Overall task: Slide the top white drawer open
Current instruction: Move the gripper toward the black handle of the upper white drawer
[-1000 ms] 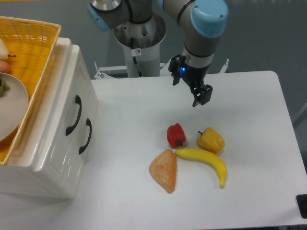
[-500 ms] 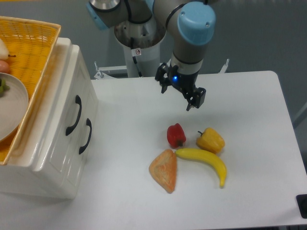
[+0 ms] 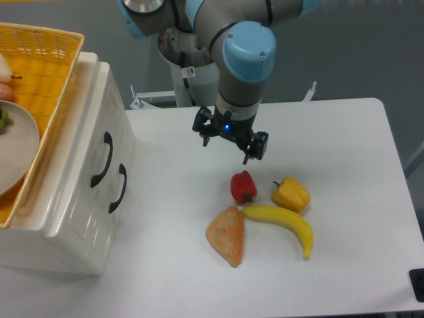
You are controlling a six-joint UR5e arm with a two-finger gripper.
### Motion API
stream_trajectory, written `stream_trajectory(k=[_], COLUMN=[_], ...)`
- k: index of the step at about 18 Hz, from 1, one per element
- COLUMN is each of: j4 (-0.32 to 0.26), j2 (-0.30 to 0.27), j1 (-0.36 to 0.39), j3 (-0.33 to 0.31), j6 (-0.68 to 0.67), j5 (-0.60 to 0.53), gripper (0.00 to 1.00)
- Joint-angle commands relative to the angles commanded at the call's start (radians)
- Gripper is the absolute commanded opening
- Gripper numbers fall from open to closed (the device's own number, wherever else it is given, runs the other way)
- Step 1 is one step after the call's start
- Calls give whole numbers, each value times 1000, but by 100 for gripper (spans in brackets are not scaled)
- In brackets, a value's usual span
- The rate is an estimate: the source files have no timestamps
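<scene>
The white cabinet (image 3: 73, 218) stands at the left with two black handles on its front. The top white drawer (image 3: 93, 142) carries the upper curved handle (image 3: 101, 159) and sits flush with the front, closed. The lower drawer's handle (image 3: 119, 188) is just right of and below it. My gripper (image 3: 230, 139) hangs over the table's middle, well to the right of the cabinet and high up, behind a red pepper in the picture. Its fingers are spread apart and hold nothing.
A yellow wicker basket (image 3: 46, 73) with a plate rests on top of the cabinet. A red pepper (image 3: 243, 187), a yellow pepper (image 3: 291, 193), a banana (image 3: 285, 225) and an orange wedge-shaped piece (image 3: 226, 235) lie in the table's middle. The arm's base (image 3: 192, 59) stands behind.
The gripper has moved left and slightly down across the table, towards the cabinet, and has turned about its wrist. The drawers and food items have not moved.
</scene>
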State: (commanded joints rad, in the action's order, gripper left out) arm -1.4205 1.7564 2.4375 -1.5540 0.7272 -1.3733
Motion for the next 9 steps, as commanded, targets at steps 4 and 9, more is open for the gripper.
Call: stream_trajectory(k=[4, 9], j4=[-8, -37], j2=[-9, -15], j1=[-40, -78], j3=[0, 0], j6=[-136, -213], j5=[63, 23], gripper=[100, 100])
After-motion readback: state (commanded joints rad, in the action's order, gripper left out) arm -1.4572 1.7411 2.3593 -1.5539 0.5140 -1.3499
